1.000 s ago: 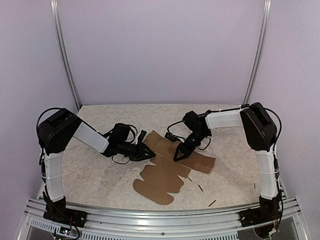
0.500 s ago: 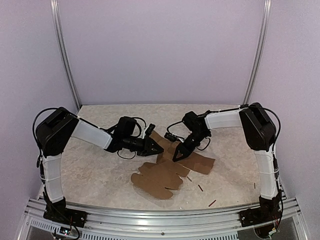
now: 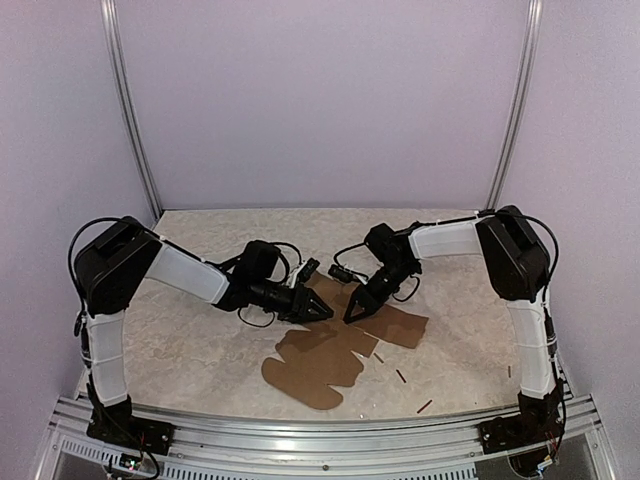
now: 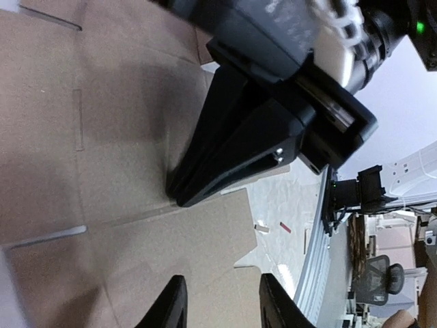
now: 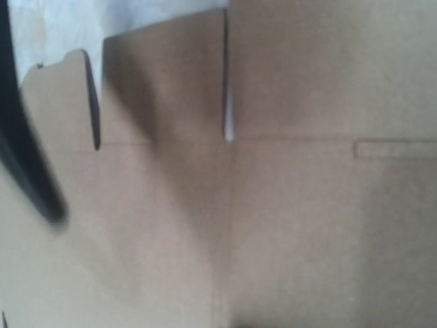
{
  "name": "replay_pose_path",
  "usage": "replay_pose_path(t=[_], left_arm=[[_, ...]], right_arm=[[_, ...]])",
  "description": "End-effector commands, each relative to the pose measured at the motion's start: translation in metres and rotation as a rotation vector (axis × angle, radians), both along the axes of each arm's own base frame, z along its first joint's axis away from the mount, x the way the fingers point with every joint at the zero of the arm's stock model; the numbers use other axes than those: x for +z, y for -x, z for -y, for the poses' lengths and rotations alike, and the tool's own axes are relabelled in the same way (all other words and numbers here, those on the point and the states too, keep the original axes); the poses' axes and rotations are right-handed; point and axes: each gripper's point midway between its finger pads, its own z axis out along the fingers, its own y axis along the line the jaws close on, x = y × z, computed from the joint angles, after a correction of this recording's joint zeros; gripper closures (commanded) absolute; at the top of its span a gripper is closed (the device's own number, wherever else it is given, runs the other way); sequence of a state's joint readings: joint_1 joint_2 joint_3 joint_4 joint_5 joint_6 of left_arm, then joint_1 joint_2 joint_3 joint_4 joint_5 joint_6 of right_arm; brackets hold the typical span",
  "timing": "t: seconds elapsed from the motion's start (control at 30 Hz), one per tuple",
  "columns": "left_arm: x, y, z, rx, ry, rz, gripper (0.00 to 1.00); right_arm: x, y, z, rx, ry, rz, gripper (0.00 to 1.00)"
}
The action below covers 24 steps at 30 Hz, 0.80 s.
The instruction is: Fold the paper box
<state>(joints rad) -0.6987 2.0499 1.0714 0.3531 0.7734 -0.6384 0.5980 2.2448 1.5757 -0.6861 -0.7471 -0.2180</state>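
Note:
The paper box is a flat brown die-cut cardboard sheet [image 3: 318,366] with flaps and slits, lying on the marbled table. My left gripper [image 3: 323,312] lies low over the sheet's upper part, its jaws open and empty; in the left wrist view [image 4: 224,307] its fingertips straddle bare cardboard [image 4: 68,171]. My right gripper [image 3: 352,315] points down with its tip on the sheet, close to the left one. In the left wrist view it [image 4: 179,193] looks shut, pressing the cardboard. The right wrist view shows mostly cardboard [image 5: 293,225]; one of its own fingers shows at the left edge.
A few small dark sticks [image 3: 400,376] lie on the table right of and below the sheet. An aluminium rail [image 3: 320,425] runs along the near edge. Two upright posts [image 3: 130,110] stand at the back corners before the purple walls.
My left gripper has moved right over the sheet, near the right gripper. The sheet has shifted slightly. The right arm has barely moved.

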Motion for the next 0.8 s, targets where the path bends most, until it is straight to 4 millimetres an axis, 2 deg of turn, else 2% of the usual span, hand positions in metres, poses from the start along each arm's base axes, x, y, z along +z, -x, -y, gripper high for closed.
replay_pose_path(t=[0.0, 0.07, 0.1, 0.17, 0.23, 0.33, 0.43, 0.77], left_arm=[[0.03, -0.03, -0.033, 0.161, -0.125, 0.156, 0.57], [0.022, -0.046, -0.054, 0.258, -0.228, 0.123, 0.49], [0.01, -0.05, -0.065, 0.292, -0.29, 0.084, 0.46], [-0.01, -0.051, -0.081, 0.337, -0.384, 0.025, 0.4], [-0.027, -0.046, -0.086, 0.339, -0.445, -0.028, 0.34], [-0.041, -0.033, -0.076, 0.28, -0.44, -0.091, 0.34], [-0.046, -0.023, -0.063, 0.232, -0.435, -0.091, 0.34], [-0.044, -0.004, -0.037, 0.132, -0.359, -0.153, 0.4]], right_arm=[[-0.044, 0.005, 0.017, -0.02, 0.121, -0.045, 0.94], [-0.044, 0.004, 0.017, -0.019, 0.121, -0.043, 0.94], [-0.044, 0.005, 0.017, -0.018, 0.121, -0.044, 0.94], [-0.043, 0.004, 0.017, -0.018, 0.12, -0.042, 0.95], [-0.042, 0.004, 0.017, -0.018, 0.119, -0.041, 0.94], [-0.042, 0.004, 0.017, -0.018, 0.12, -0.042, 0.94], [-0.042, 0.004, 0.017, -0.02, 0.12, -0.041, 0.95], [-0.043, 0.002, 0.018, -0.023, 0.129, -0.031, 0.94]])
